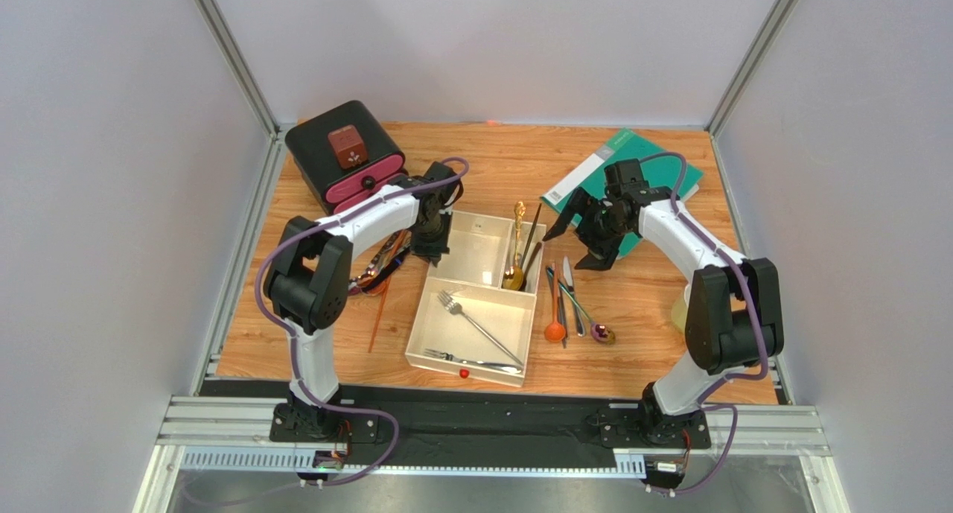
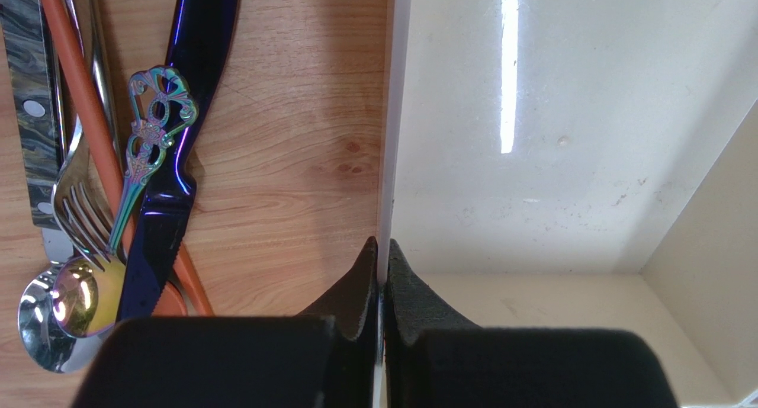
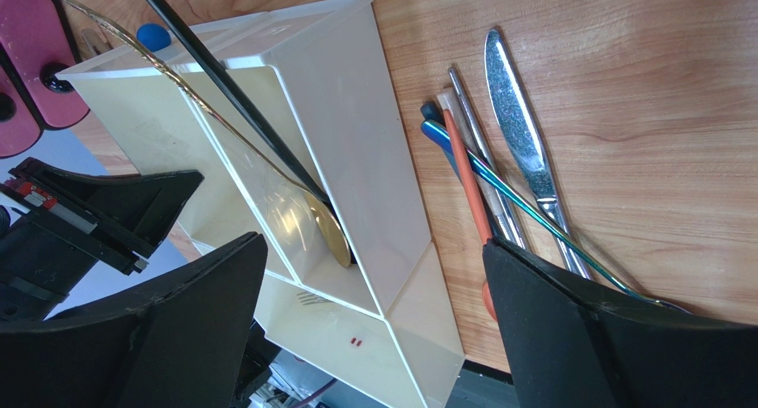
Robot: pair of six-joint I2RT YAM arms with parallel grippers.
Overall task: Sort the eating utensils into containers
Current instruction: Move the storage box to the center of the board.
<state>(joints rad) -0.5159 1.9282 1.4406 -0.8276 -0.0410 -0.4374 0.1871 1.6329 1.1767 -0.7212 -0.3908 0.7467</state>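
The cream tray (image 1: 418,319) lies mid-table. Its large near compartment holds two silver forks (image 1: 475,325). Its far right compartment holds a gold spoon (image 1: 516,245) and a black utensil; the far left one is empty. My left gripper (image 1: 432,246) is shut on the tray's left wall (image 2: 388,159), fingers (image 2: 356,288) on either side. Beside it lie a blue-purple knife (image 2: 182,150), an iridescent spoon (image 2: 142,150), an orange utensil (image 2: 89,115) and a silver fork (image 2: 76,208). My right gripper (image 1: 598,239) is open and empty above the table right of the tray (image 3: 356,115). Below it lie a silver knife (image 3: 523,141), an orange spoon (image 3: 464,181) and others.
A black box with pink drawers (image 1: 343,156) stands at the back left. A green book (image 1: 626,178) lies at the back right under the right arm. A pale yellow cup (image 1: 679,312) sits behind the right arm's elbow. Grey walls close three sides.
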